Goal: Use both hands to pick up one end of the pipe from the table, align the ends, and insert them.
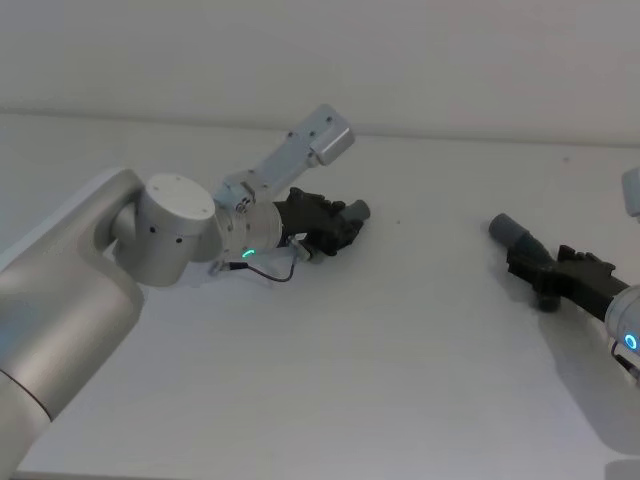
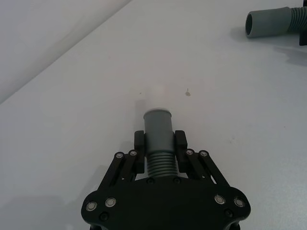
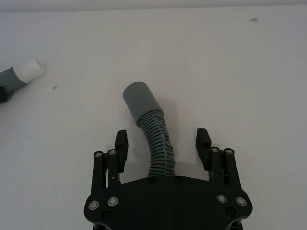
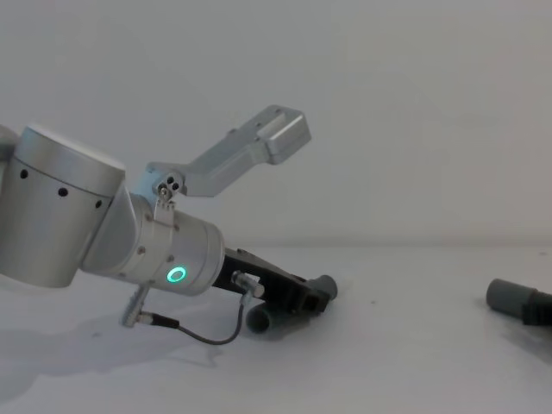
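Observation:
On the white table (image 1: 420, 350), my left gripper (image 1: 335, 228) is shut on one pipe piece (image 2: 158, 129). Its fingers (image 2: 139, 143) press the ribbed section just behind the grey collar, and the white tip (image 2: 157, 92) points forward, low over the table. In the chest view this piece (image 4: 326, 283) sticks out of the left gripper (image 4: 293, 293), with its back end (image 4: 259, 321) near the surface. My right gripper (image 3: 162, 139) is open and straddles the other grey piece (image 3: 158, 143) without touching it. That piece's round mouth (image 3: 139, 98) faces the left piece.
The silver left arm with its green ring (image 4: 176, 275) and thin cable reaches in low from the left. A wide stretch of bare table (image 1: 430, 240) lies between the two pieces. A pale wall rises behind the table's far edge.

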Action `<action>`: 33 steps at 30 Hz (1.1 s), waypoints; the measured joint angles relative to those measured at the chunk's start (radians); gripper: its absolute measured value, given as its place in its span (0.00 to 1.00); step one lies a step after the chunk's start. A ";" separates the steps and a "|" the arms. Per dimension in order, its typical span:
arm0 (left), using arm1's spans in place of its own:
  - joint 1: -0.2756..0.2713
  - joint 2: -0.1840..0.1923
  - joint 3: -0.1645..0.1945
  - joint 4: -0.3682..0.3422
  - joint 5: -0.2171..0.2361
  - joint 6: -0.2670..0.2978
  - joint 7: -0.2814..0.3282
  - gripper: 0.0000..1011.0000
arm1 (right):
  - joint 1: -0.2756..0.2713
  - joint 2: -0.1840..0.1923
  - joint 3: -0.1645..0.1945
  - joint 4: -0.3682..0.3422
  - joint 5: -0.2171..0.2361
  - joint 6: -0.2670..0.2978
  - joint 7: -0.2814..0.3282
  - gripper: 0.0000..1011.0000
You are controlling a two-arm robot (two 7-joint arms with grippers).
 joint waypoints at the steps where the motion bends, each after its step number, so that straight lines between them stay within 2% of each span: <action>1: 0.000 0.000 0.000 0.000 0.000 0.000 0.000 0.35 | 0.001 0.000 0.000 0.002 -0.001 0.000 0.000 0.84; 4: 0.000 0.000 0.000 0.000 0.000 0.000 0.000 0.35 | 0.002 -0.001 -0.001 0.004 -0.002 -0.001 -0.001 0.77; 5: 0.000 0.000 0.000 0.000 0.000 0.000 0.000 0.35 | 0.003 -0.001 -0.002 0.006 -0.003 -0.001 -0.001 0.72; 12: 0.000 0.000 0.000 0.000 0.000 0.000 0.000 0.35 | 0.005 -0.003 -0.004 0.009 -0.003 -0.002 0.000 0.54; 13: 0.000 0.000 0.000 0.000 0.000 0.000 0.000 0.35 | 0.005 -0.003 -0.005 0.010 -0.004 -0.002 0.000 0.48; 22: 0.000 0.000 0.000 0.000 0.000 0.000 0.000 0.35 | 0.006 -0.004 -0.006 0.012 -0.005 -0.002 0.001 0.22; 33: 0.000 0.000 0.000 0.000 0.000 0.000 0.000 0.35 | 0.007 -0.005 -0.007 0.014 -0.005 -0.002 0.001 0.17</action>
